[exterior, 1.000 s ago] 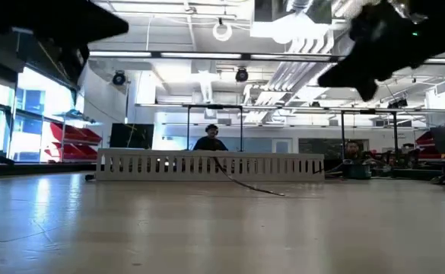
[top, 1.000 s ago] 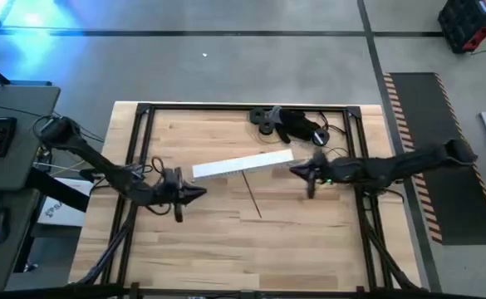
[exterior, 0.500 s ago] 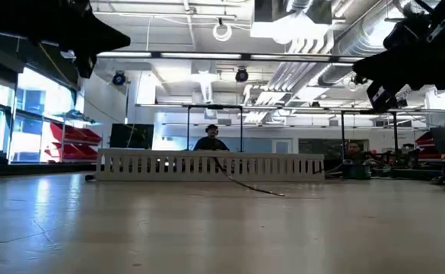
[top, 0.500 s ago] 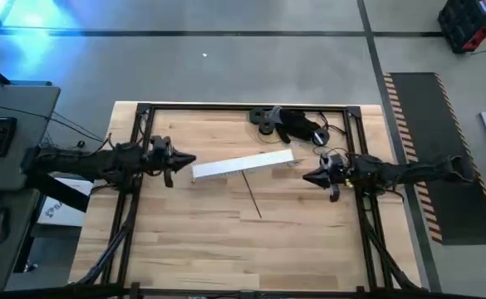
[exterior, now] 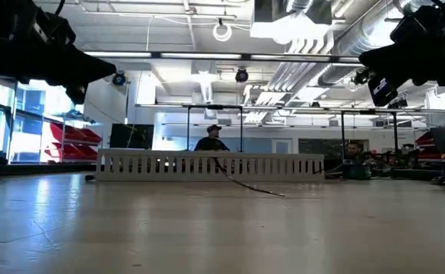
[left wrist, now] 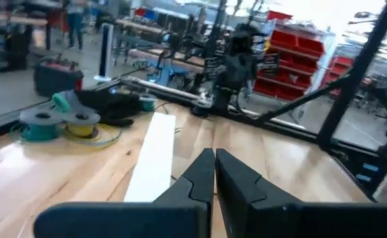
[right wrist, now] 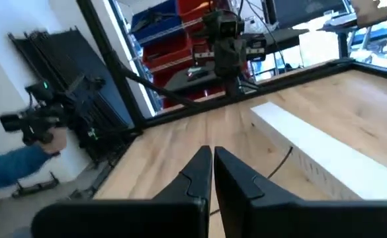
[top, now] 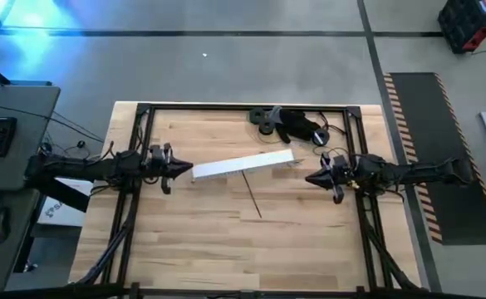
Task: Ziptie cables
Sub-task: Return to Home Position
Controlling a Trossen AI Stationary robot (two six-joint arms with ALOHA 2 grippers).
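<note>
White slotted duct (top: 243, 164), dark cables (top: 252, 196), pale wood-grain table (top: 209, 241), teal spool (left wrist: 40, 124), yellow spool (left wrist: 82, 125)

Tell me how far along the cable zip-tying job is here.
Nearly finished, it seems. Done: the cables run into the white duct, whose lid looks closed; only a dark tail trails onto the table. In hand: nothing; the left gripper and right gripper hang clear of the duct's ends, jaws shut and empty. Left: likely only bringing both grippers to rest.
</note>
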